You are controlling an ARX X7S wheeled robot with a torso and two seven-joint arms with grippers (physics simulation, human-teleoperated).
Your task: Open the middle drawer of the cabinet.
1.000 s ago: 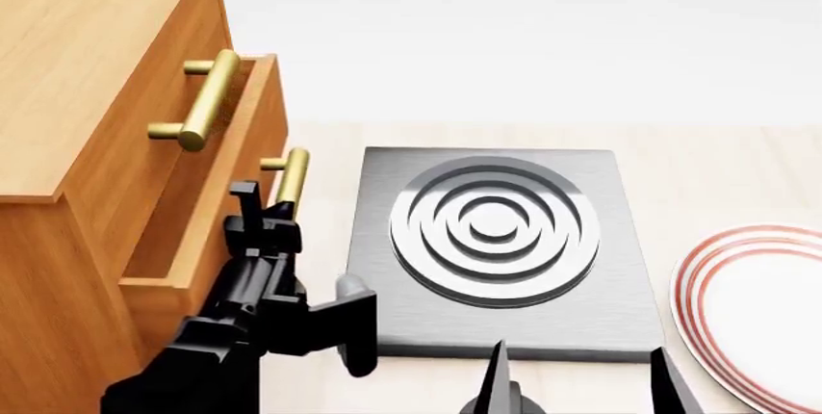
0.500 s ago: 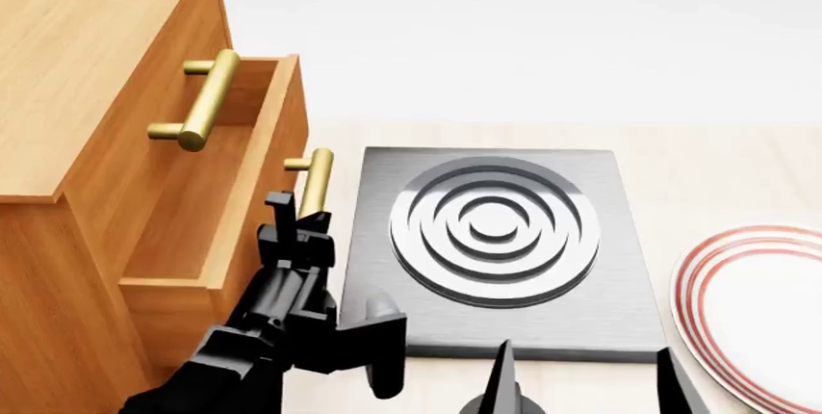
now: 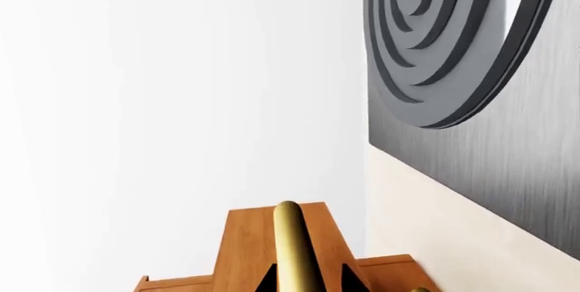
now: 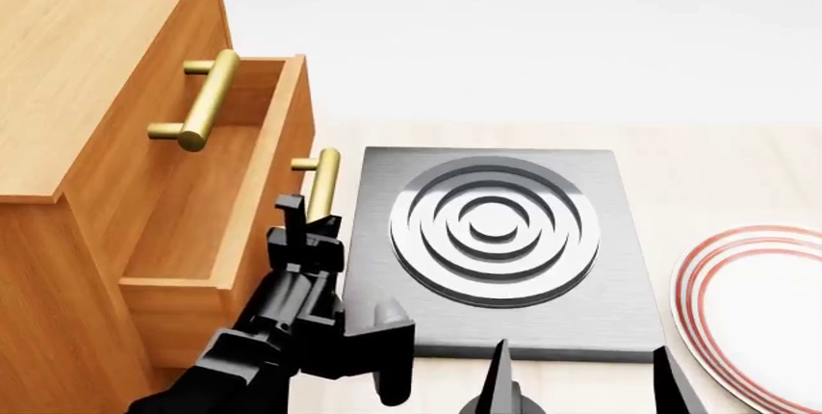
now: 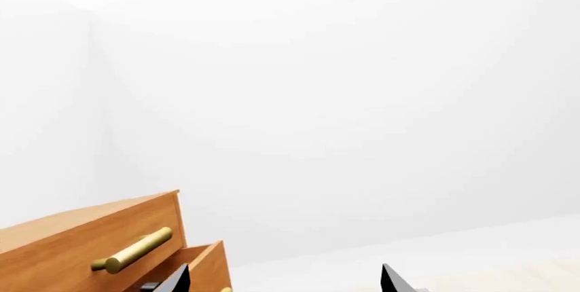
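The orange-brown cabinet (image 4: 90, 96) stands at the left of the head view. Its middle drawer (image 4: 244, 193) is pulled out, showing its open box. My left gripper (image 4: 306, 217) is shut on the drawer's brass bar handle (image 4: 321, 183). In the left wrist view the handle (image 3: 295, 248) runs between the two dark fingertips (image 3: 268, 282). The top drawer's brass handle (image 4: 206, 101) sits above, its front closed. My right gripper (image 4: 578, 380) is open and empty at the bottom edge, its fingertips (image 5: 392, 280) wide apart in the right wrist view, where the cabinet (image 5: 81, 244) also shows.
A grey metal plate with raised concentric rings (image 4: 495, 226) lies on the pale counter right of the drawer. A white plate with red rim rings (image 4: 757, 303) sits at the far right. A white wall stands behind.
The middle drawer has slid further out to the right, drawn by my left gripper on its handle. The right gripper has stayed in place.
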